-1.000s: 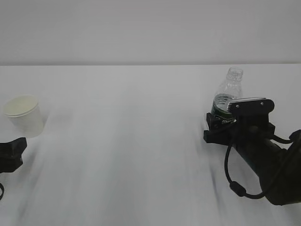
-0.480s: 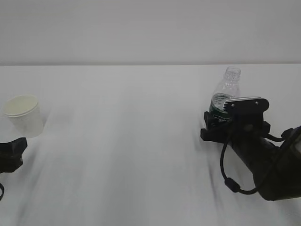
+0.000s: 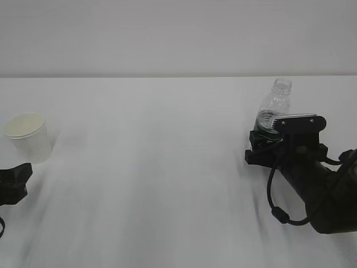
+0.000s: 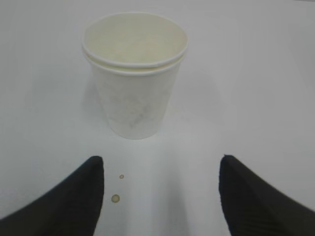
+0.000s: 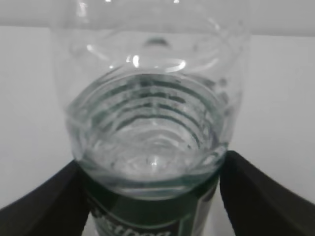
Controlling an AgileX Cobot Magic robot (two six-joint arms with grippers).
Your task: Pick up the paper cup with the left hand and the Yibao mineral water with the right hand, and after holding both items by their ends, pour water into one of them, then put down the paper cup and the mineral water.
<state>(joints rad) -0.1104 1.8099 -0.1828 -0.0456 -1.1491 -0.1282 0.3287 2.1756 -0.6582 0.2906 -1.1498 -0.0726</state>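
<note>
Cream paper cup (image 4: pixel 134 73) – upright, near the table's left edge, capless water bottle (image 3: pixel 271 111) – upright, far right

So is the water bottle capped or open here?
Open. The Yibao mineral water shows a bare threaded neck with no cap in the exterior view, and water sits inside it.

A plain white table (image 3: pixel 156 167) fills the frame below a pale wall. At its left edge stands the paper cup (image 3: pixel 28 137), upright, and on the right stands the Yibao mineral water (image 3: pixel 271 109). Two small droplets (image 4: pixel 118 189) lie on the table just before the cup.
</note>
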